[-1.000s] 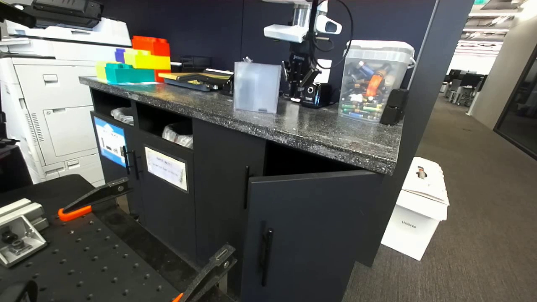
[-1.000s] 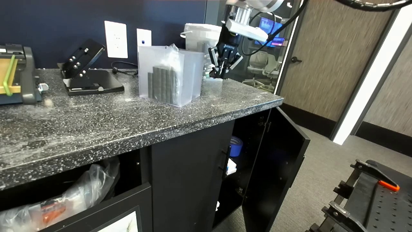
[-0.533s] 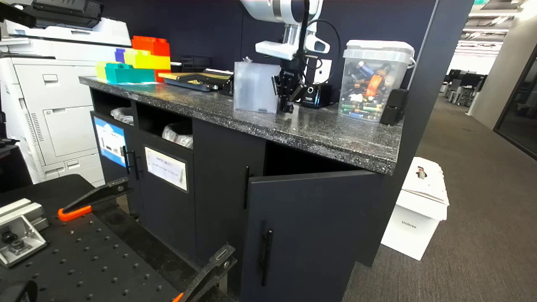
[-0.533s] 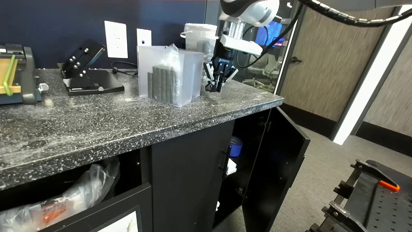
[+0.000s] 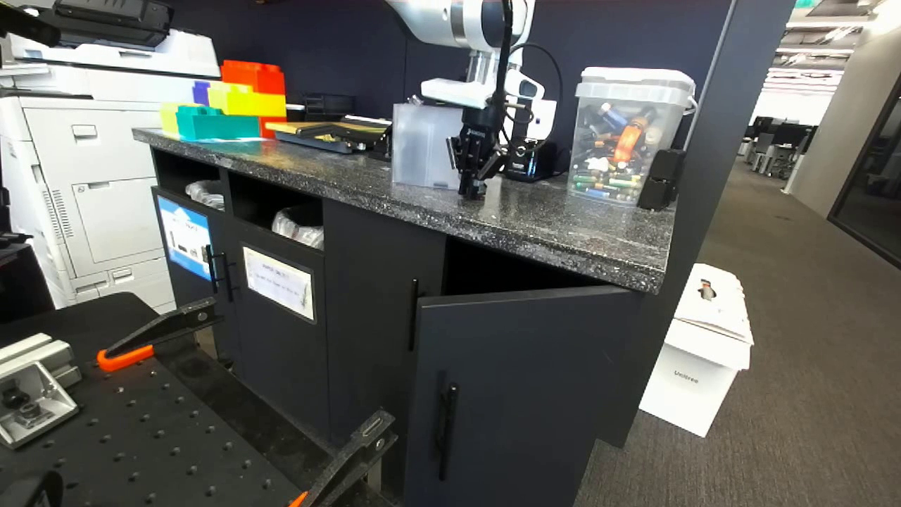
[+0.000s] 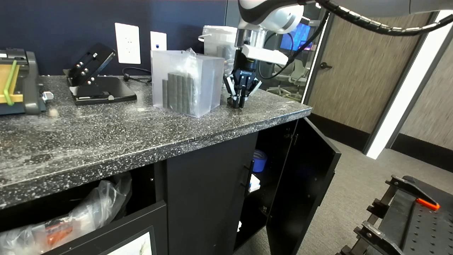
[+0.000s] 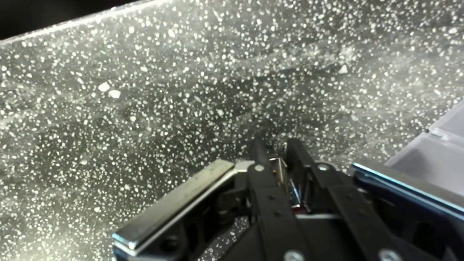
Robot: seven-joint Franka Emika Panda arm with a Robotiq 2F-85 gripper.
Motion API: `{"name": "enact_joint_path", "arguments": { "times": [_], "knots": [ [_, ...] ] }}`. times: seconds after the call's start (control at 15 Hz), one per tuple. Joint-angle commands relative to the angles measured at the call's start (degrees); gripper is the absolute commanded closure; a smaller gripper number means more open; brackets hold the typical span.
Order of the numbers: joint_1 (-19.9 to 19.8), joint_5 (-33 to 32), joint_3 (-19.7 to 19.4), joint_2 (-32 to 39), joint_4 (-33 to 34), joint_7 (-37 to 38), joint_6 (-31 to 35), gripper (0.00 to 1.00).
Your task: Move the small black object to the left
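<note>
My gripper point(image 6: 237, 105) points down beside the translucent plastic box point(image 6: 210, 83) on the speckled counter. Its tips are at or just above the surface; I cannot tell which. In an exterior view a small black object point(image 6: 231, 102) shows as a dark lump at the fingertips. In the wrist view the gripper point(image 7: 277, 142) has its fingers close together, with a narrow gap. A small dark, glossy thing with shiny edges sits in that gap, the small black object point(image 7: 281, 172), mostly hidden by the fingers. The gripper point(image 5: 471, 190) also stands in front of the box in an exterior view.
A clear bucket of batteries point(image 5: 626, 141) and a black block point(image 5: 662, 179) stand at one counter end. A black device point(image 5: 528, 165) is behind the gripper. A black stand point(image 6: 102, 90) and a paper cutter point(image 6: 30, 85) lie past the box. The counter's front edge point(image 6: 226, 132) is near.
The gripper has moved down to the counter and towards the front edge, beside the plastic box. The dark lump has moved along with its fingertips.
</note>
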Motion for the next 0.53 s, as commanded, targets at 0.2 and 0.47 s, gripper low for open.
{"name": "enact_joint_path", "arguments": {
  "times": [0.2, 0.47],
  "knots": [
    [0.2, -2.6, 0.3, -1.5, -0.4, -5.0, -6.9, 0.27],
    [-0.1, -1.9, 0.6, -0.7, 0.4, -6.2, -8.5, 0.01]
  ]
}}
